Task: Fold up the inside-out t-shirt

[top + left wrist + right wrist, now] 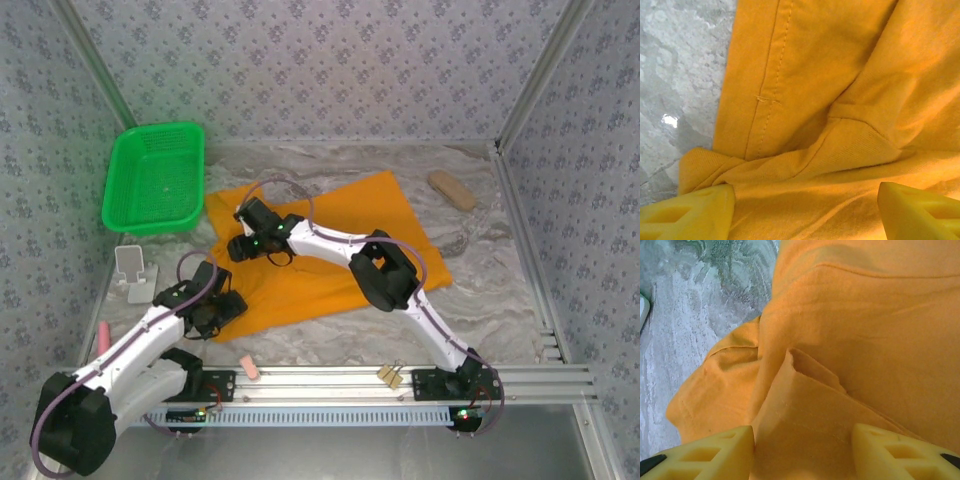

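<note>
Left fingers (690,212) are spread wide, sitting right over a bunched-up bit of the t-shirt (840,75) next to a stitched seam, with nothing pinched. Right fingers (705,455) stand apart too; a raised flap of cloth lies in the gap but isn't clamped. The t-shirt's laid out mostly flat in the middle of the marbled surface (480,310), rumpled along its left edge, with both arms reaching over that side. A green basket (155,180) sits just beside its far-left corner.
</note>
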Controlling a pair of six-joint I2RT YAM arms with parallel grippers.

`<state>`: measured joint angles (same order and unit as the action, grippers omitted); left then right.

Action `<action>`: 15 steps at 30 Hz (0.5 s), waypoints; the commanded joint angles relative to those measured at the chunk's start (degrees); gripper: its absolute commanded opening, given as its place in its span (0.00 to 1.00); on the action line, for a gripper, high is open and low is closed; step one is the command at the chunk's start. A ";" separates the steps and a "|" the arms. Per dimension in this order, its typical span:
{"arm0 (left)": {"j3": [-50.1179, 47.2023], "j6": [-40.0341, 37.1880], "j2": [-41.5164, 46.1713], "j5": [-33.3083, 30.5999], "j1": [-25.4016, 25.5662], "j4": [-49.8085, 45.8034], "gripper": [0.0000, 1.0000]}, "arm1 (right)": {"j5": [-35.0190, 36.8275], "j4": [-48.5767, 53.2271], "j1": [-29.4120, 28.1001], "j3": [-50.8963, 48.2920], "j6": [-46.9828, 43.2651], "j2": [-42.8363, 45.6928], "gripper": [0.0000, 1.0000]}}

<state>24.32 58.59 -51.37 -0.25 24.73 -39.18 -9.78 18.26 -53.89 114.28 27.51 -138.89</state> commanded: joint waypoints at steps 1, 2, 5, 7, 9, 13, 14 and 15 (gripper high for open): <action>0.23 0.83 -0.92 2.56 -0.47 -1.62 0.75 | 5.64 2.05 -0.84 4.29 0.35 -2.70 0.53; -0.03 0.83 -1.36 3.00 -0.47 -0.98 0.75 | 7.77 2.57 -0.95 5.45 0.12 -3.79 0.49; -0.28 0.98 -2.78 3.59 -0.56 -1.07 0.75 | 12.30 5.20 -0.80 9.63 0.13 -6.77 0.20; -0.94 1.57 -3.07 3.48 -0.57 -0.98 0.75 | 14.08 6.39 -0.57 11.66 0.15 -7.53 0.04; -2.04 1.86 -3.04 3.43 -0.70 -0.38 0.75 | 15.77 7.31 -0.04 13.28 1.17 -7.27 0.00; -1.97 0.60 -3.23 3.17 -1.26 -2.39 0.74 | 16.24 6.97 1.26 15.06 2.70 -4.81 0.00; -2.00 0.37 -3.22 2.80 -1.31 -2.84 0.74 | 16.07 6.44 1.70 15.23 3.49 -4.13 0.00; -2.09 0.01 -3.21 2.55 -1.42 -3.00 0.75 | 16.31 5.93 1.98 15.19 4.17 -3.48 0.00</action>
<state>24.16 59.02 -53.80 1.72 23.70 -38.81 3.53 24.18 -53.36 127.02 29.23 -145.56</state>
